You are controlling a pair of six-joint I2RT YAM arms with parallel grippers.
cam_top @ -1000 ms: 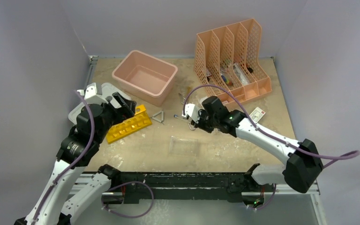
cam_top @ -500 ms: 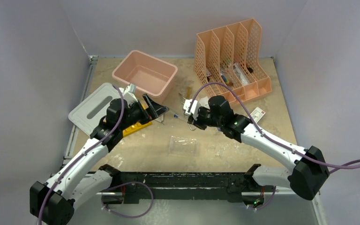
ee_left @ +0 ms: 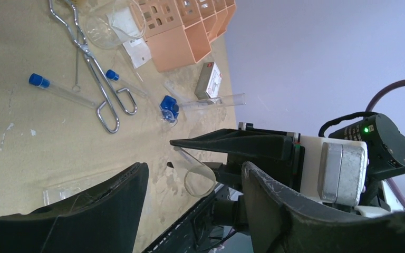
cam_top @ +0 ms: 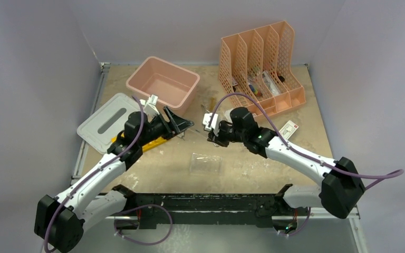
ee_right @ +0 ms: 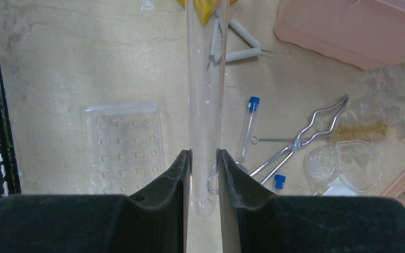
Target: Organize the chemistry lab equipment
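My right gripper is shut on a clear open-ended test tube, held above the table and pointing left. In the top view it faces my left gripper closely. My left gripper is open, and the tube's open mouth sits between its fingers without touching. The yellow rack lies partly under the left arm. The wire triangle, the clear tray, the metal tongs and a blue-capped tube lie on the table.
The pink tub stands at the back, with its grey lid to the left. The peach file holder stands at the back right. A clear round dish and a bristle brush lie near the tongs.
My left arm has swung right from the grey lid. Its open gripper now sits at the tube's mouth. My right gripper shifted slightly left, still holding the tube.
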